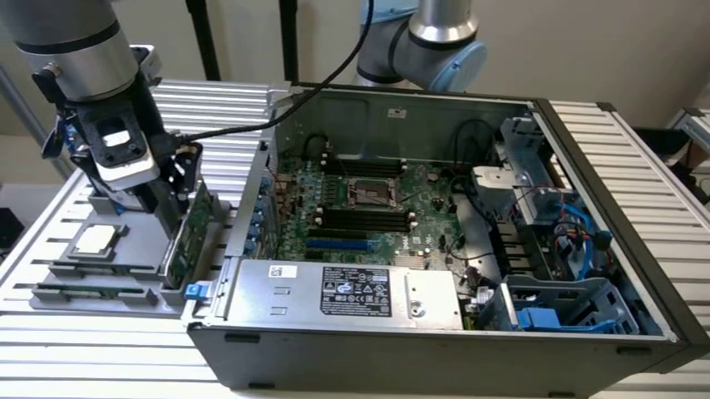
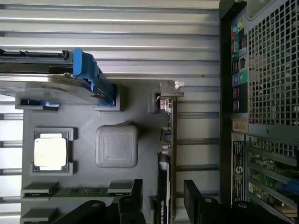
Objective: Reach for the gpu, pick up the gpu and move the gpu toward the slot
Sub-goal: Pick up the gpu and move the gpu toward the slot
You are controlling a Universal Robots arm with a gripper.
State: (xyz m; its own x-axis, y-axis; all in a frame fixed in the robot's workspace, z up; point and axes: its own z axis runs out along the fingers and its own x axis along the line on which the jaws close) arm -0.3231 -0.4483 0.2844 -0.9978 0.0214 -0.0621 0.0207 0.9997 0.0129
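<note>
Fingers: the two black fingers stand wide apart, one on each side of the card, with a gap showing on both sides. They hold nothing.
Card: the gpu stands on its long edge in a slot of the tray. From the wrist it is seen edge-on as a thin dark strip. Its silver bracket is at the end away from the fingers.
Tray: the grey tray lies on the exterior view's left, just beside the computer case. The card sits on the side nearest the case.
Other parts in the tray: a square silver chip, a raised textured pad, memory sticks and a silver hard drive with a blue frame.
Arm: the grey arm comes down over the tray from above.
Case: the open computer case lies on its side with the green motherboard facing up.
Bench: the slatted metal bench carries both tray and case.
</note>
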